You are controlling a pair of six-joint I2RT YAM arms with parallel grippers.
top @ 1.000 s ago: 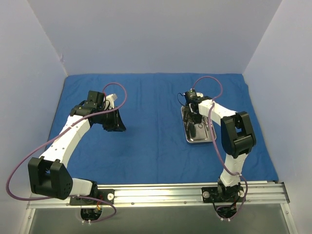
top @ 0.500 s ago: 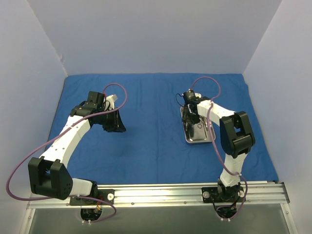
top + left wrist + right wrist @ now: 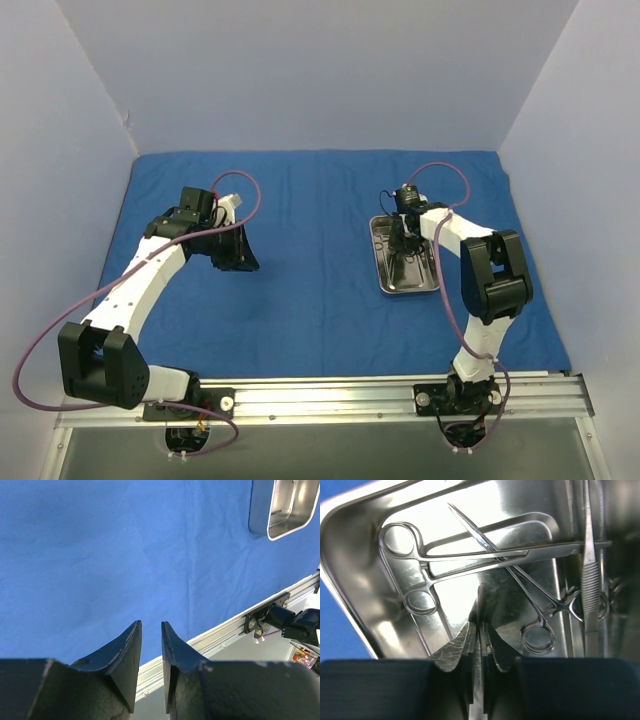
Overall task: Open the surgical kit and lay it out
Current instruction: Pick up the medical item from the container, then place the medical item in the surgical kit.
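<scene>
Since the blue cloth (image 3: 300,200) lies spread out flat, the step in hand looks like taking the tools out of the tray (image 3: 378,255). The tray sits on the cloth toward 3 o'clock in the top view, with the tools inside it.

The right end effector (image 3: 480,630) reaches down into the tray. Its fingers are pressed almost together and seem to pinch a thin silver tool (image 3: 480,605) seen edge-on, though I am not fully sure. The left end effector (image 3: 151,630) hangs over bare cloth toward 9 o'clock, its fingers a little apart with nothing between them.

Next, I think the right arm must lift its tool straight up without dragging the others, then lay it on the cloth beside the tray.

The tray is shiny steel with round corners and a raised rim. A clamp (image 3: 470,555) has its two finger rings at 9 o'clock. Scissors (image 3: 520,577) cross over it. Tweezers (image 3: 590,580) with a ridged grip lie at 3 o'clock. All look thin, hard and slippery. The cloth looks soft, with faint creases.
</scene>
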